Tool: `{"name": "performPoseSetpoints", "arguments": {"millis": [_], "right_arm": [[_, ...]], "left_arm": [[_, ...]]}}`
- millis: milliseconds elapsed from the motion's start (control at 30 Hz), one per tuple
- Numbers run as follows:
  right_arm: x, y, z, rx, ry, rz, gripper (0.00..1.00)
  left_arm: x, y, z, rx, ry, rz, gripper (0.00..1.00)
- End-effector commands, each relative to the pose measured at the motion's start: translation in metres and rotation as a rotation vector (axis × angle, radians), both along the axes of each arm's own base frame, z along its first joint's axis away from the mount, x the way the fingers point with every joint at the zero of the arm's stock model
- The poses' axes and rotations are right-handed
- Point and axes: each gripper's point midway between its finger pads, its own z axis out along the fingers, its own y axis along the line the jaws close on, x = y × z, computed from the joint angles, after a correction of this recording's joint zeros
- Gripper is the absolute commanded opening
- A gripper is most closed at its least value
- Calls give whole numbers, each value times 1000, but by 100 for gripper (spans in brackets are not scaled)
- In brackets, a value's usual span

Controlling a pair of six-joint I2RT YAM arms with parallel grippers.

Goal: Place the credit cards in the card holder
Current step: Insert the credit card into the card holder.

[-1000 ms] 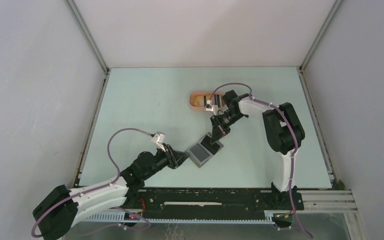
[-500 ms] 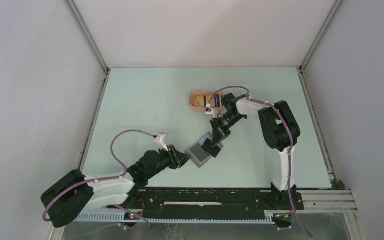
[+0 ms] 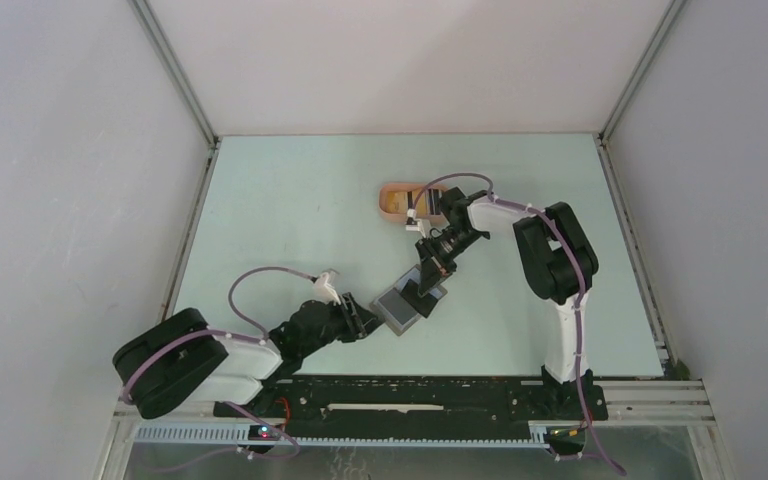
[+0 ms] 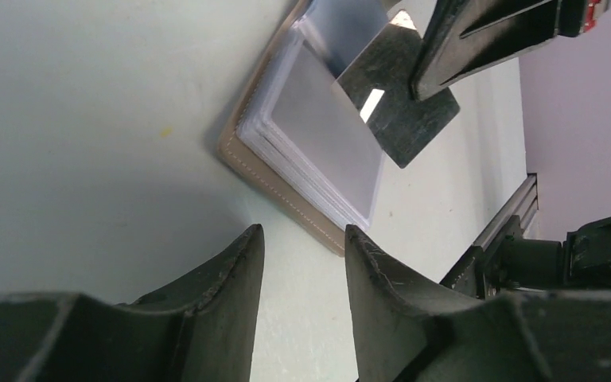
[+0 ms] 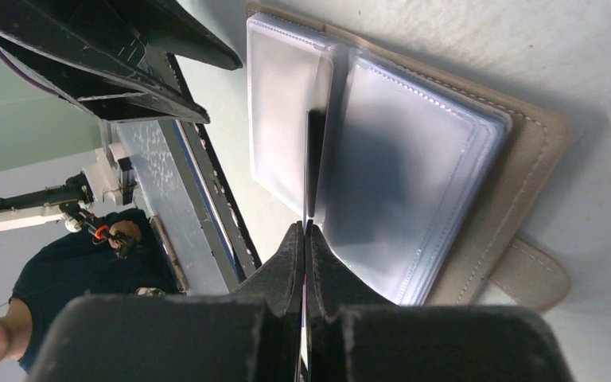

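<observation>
The card holder (image 3: 398,306) lies open on the table, its clear sleeves facing up; it also shows in the left wrist view (image 4: 318,151) and in the right wrist view (image 5: 414,159). My right gripper (image 3: 426,283) is shut on a dark glossy credit card (image 4: 402,119) and holds it edge-on (image 5: 310,159) over the sleeves, its lower edge at the fold between two of them. My left gripper (image 3: 368,322) is open and empty (image 4: 298,235), low on the table just short of the holder's near corner. More cards, one of them orange-yellow (image 3: 395,203), lie in the tray.
A salmon-pink oval tray (image 3: 388,190) stands behind the right wrist. Grey walls close in the table at the left, back and right. The black rail (image 3: 410,395) with the arm bases runs along the near edge.
The left arm's rear links have swung right while its gripper stays by the holder. The right gripper with the card has edged slightly down toward the holder.
</observation>
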Motion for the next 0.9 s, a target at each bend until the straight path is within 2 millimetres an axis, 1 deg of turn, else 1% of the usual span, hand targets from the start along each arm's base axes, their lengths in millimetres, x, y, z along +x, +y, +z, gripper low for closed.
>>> {"name": "performPoseSetpoints", "arguments": {"millis": [0,100,267,400,567,867], "right_arm": [[0,8,3,1,14,0,0],[3,7,2,-9,14,-19,0],[6,7,-2,-19,24,-40,0],[12,10,-4,-17,40,-43,0],[12,12,-8,-18,63,-34,0],[18,16,-8,-11,63,-29,0]], "left_arm": [[10,-11,16,-70,-15,24,49],[11,-11,13,-64,-2,32,51],[13,-10,6,-48,23,47,52],[14,-9,0,-29,44,59,51],[15,-6,-5,-2,58,76,51],[18,-3,-10,48,67,85,49]]}}
